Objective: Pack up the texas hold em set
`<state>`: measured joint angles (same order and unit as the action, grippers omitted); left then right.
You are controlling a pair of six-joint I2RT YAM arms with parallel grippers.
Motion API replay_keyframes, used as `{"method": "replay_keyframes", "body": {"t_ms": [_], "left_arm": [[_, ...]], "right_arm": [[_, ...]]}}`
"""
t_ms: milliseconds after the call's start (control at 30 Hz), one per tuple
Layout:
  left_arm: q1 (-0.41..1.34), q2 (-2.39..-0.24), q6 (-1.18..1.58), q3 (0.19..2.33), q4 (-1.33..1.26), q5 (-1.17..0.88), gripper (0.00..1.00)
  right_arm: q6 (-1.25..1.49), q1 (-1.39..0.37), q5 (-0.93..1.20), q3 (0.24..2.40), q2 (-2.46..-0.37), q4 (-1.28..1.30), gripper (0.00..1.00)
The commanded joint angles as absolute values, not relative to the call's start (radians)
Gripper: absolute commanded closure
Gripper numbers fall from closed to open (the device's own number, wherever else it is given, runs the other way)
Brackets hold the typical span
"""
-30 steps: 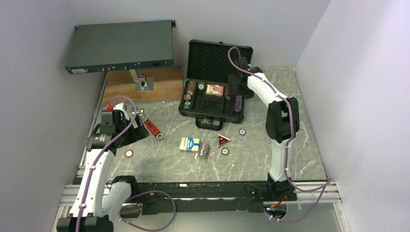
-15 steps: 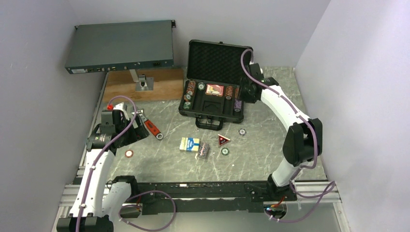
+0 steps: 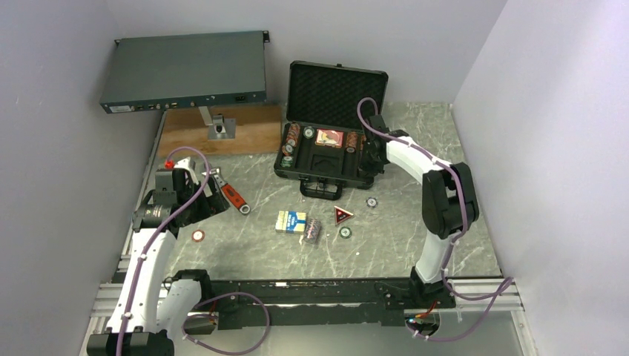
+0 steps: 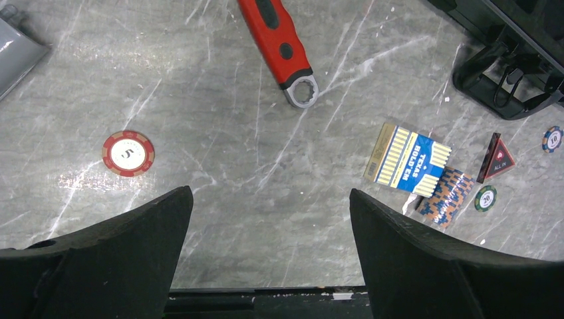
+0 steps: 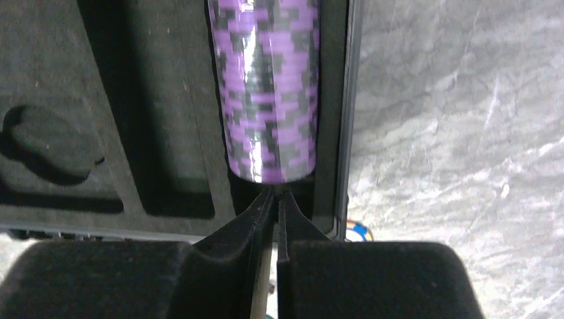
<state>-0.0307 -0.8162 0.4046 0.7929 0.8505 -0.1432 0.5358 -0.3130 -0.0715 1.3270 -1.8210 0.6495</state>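
The black case point(image 3: 335, 93) lies open at the back of the table, with chips in its slots. My right gripper point(image 5: 277, 193) is shut, its tips at the near end of a purple chip stack point(image 5: 269, 93) in the case's right slot, nothing between them. From above, this gripper point(image 3: 366, 157) hangs over the case's right front corner. My left gripper point(image 4: 269, 199) stands wide open and empty over bare table. The blue-yellow card box point(image 4: 407, 159), a lying chip stack point(image 4: 453, 194), the red triangular token point(image 4: 499, 159) and loose chips point(image 4: 128, 153) point(image 4: 485, 198) point(image 4: 552, 139) lie on the table.
A red-handled wrench point(image 4: 278, 40) lies just ahead of my left gripper. A large flat grey electronics box point(image 3: 185, 70) stands on a mount over a wooden board point(image 3: 222, 130) at the back left. Walls close in on both sides.
My right gripper has come forward along the case's right side to the purple stack and has closed. The left arm has stayed where it was.
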Motion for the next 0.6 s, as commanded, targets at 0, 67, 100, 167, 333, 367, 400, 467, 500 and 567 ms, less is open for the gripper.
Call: {"method": "replay_keyframes", "body": {"t_ms": [0, 67, 100, 167, 333, 367, 400, 467, 500, 567], "left_arm": [[-0.037, -0.821, 0.393, 0.805, 0.83, -0.15, 0.05], [-0.036, -0.819, 0.394, 0.805, 0.831, -0.145, 0.05], [-0.036, -0.818, 0.395, 0.806, 0.832, -0.143, 0.05], [-0.036, -0.816, 0.397, 0.807, 0.833, -0.14, 0.05], [-0.036, -0.821, 0.4, 0.805, 0.831, -0.139, 0.06], [-0.036, -0.821, 0.4, 0.805, 0.831, -0.14, 0.06], [-0.037, -0.821, 0.4, 0.805, 0.829, -0.141, 0.06], [-0.036, -0.82, 0.4, 0.804, 0.828, -0.144, 0.06], [-0.036, -0.819, 0.4, 0.804, 0.827, -0.145, 0.06], [-0.036, -0.817, 0.4, 0.803, 0.826, -0.148, 0.06]], "right_arm": [[0.536, -0.315, -0.139, 1.415, -1.879, 0.632, 0.91], [0.522, -0.31, -0.152, 1.439, -1.901, 0.627, 0.91], [0.515, -0.308, -0.157, 1.457, -1.913, 0.632, 0.91], [0.497, -0.307, -0.169, 1.506, -1.94, 0.646, 0.91], [0.458, -0.305, -0.195, 1.575, -1.974, 0.669, 0.9], [0.453, -0.305, -0.199, 1.578, -1.971, 0.67, 0.9], [0.448, -0.305, -0.197, 1.578, -1.966, 0.67, 0.9], [0.444, -0.306, -0.187, 1.569, -1.943, 0.674, 0.89], [0.445, -0.307, -0.18, 1.56, -1.928, 0.676, 0.89], [0.45, -0.307, -0.164, 1.536, -1.879, 0.68, 0.86]]}}
